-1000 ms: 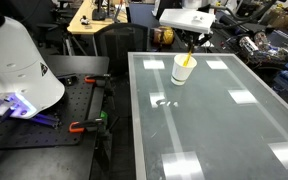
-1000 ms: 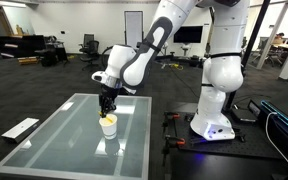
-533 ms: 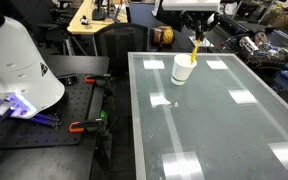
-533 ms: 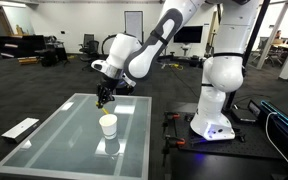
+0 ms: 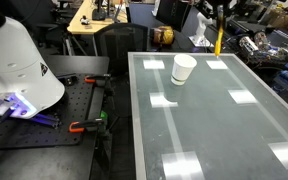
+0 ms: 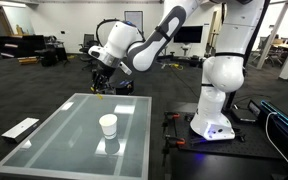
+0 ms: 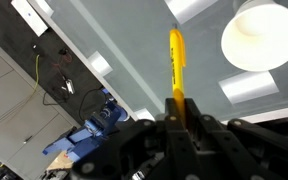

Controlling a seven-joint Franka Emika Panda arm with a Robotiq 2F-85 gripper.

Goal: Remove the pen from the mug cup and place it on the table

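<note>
The white mug cup (image 5: 183, 69) stands upright on the pale glass table (image 5: 224, 130), near its far end; it also shows in an exterior view (image 6: 108, 125) and in the wrist view (image 7: 262, 35), where it looks empty. My gripper (image 5: 217, 28) is shut on the yellow pen (image 5: 218, 41), which hangs upright high above the table, beyond and to the side of the cup. In the wrist view the pen (image 7: 176, 62) sticks out from between the shut fingers (image 7: 179, 112). In an exterior view my gripper (image 6: 102, 82) is well above the cup.
A brown round object (image 5: 162, 36) sits just beyond the table's far edge. A black perforated bench (image 5: 44, 125) with orange-handled clamps (image 5: 84, 126) and the robot's white base (image 5: 14, 60) stands beside the table. Office chairs and desks lie further back.
My gripper has lifted the pen out of the cup and carried it up and away from the cup. The cup has stayed in place.
</note>
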